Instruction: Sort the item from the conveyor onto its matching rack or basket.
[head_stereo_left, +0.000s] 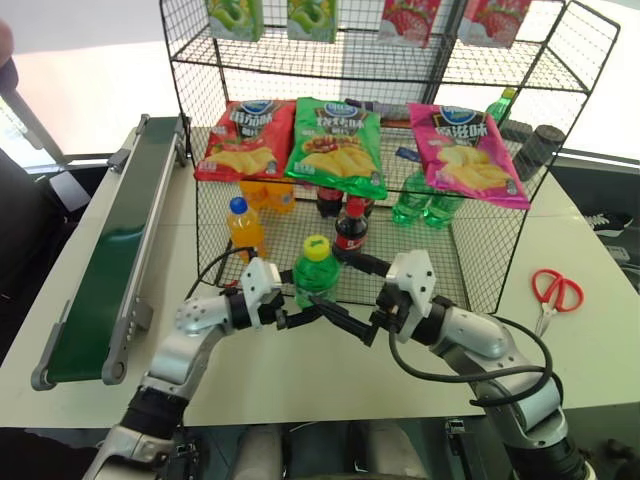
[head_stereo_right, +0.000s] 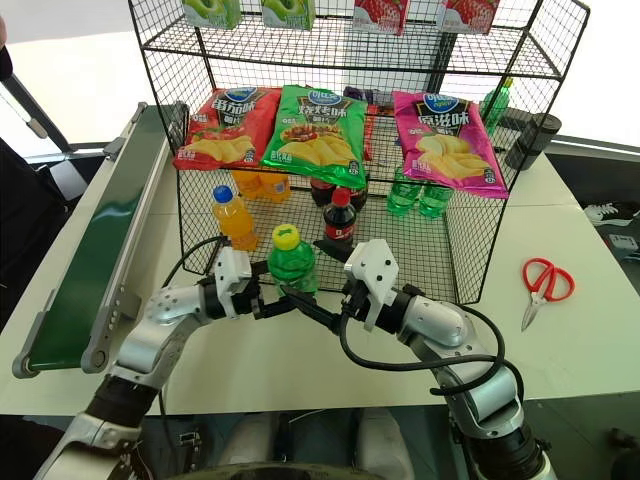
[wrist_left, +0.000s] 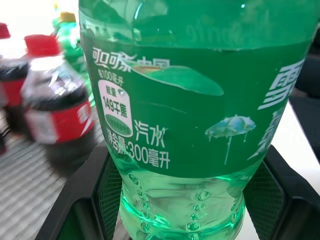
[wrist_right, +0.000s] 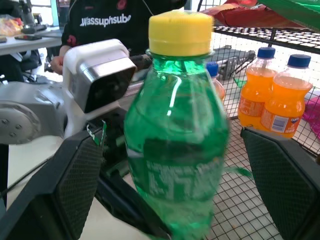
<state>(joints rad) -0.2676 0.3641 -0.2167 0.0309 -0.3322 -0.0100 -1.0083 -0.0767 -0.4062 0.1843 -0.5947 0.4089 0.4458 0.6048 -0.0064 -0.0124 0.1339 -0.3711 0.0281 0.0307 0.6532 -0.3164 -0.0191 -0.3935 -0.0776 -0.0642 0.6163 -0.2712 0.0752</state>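
Holding the green soda bottle upright in my left gripper, fingers clamped low on its body, in front of me at the near edge of the wire rack, well off the conveyor at far left. My right gripper faces it from the right, its fingers spread wide to either side of the bottle and not touching it, likely set for a handover. Handling, as I judge it: full of liquid, so fairly heavy for its size; thin plastic wall that gives a little under squeeze; smooth label, somewhat slippery. Best hold is mid-body across the label, or below it on the ribbed base, never the yellow cap. Count: one green bottle in hand; three chip bags on the middle tier, red, green, pink; in the bottom basket one orange bottle up front with more behind, three cola bottles, two green bottles at far right. One pair of red scissors on the bench.
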